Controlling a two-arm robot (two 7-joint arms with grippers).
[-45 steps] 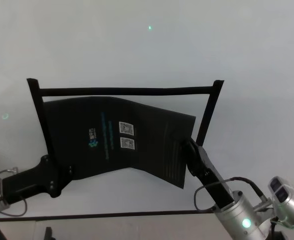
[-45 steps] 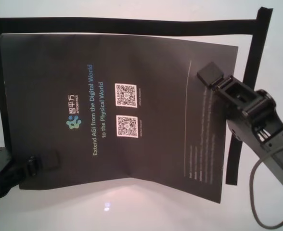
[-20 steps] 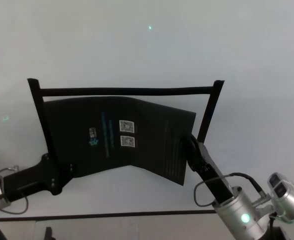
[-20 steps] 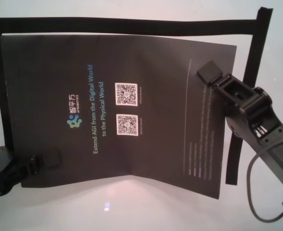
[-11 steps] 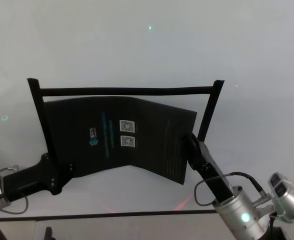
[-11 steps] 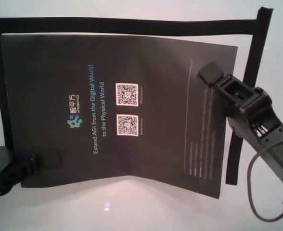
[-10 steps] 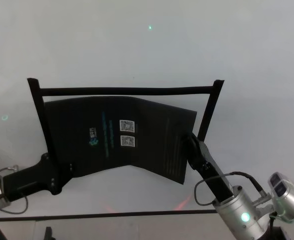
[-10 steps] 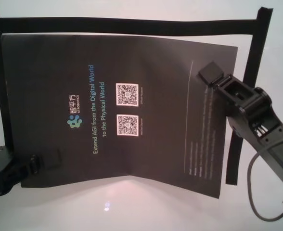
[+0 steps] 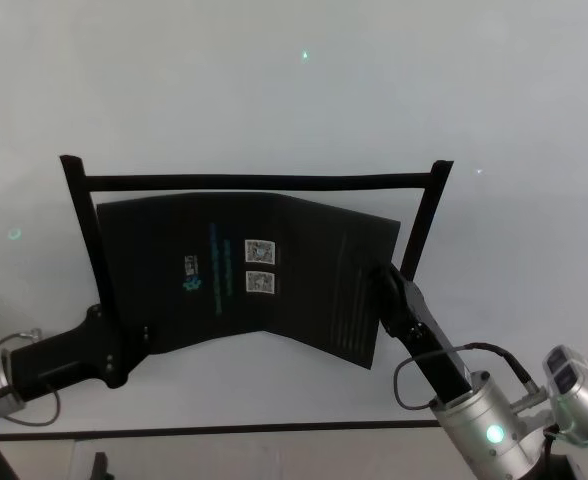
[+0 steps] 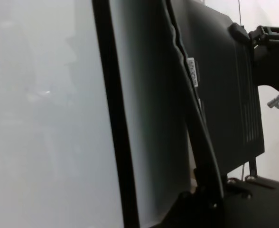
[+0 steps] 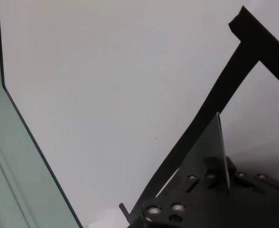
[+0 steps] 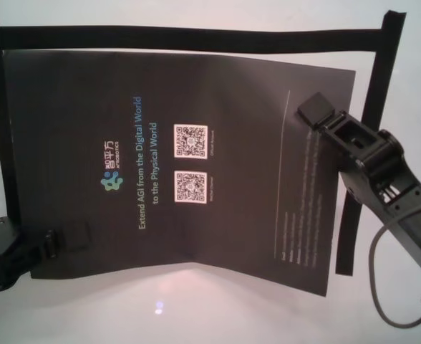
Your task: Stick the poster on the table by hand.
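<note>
The black poster (image 9: 244, 285) with two white QR codes and a blue-green logo hangs just above the white table (image 9: 274, 80), bent along a crease, inside a black tape outline. It also shows in the chest view (image 12: 175, 165). My left gripper (image 9: 139, 340) is shut on its near left corner, seen in the chest view (image 12: 71, 236) too. My right gripper (image 9: 382, 280) is shut on its right edge (image 12: 314, 111). In the right wrist view the sheet (image 11: 220, 137) stands edge-on between the fingers. In the left wrist view the poster (image 10: 225, 85) stretches toward the right gripper (image 10: 267, 42).
Black tape strips mark a frame on the table: a far strip (image 9: 254, 182), a left strip (image 9: 79, 230) and a right strip (image 9: 424, 220). The right strip lies just beside the right gripper (image 12: 371, 93). A cable (image 12: 382, 287) loops off the right wrist.
The poster and both grippers have shifted very slightly to the right. Both grips are unchanged.
</note>
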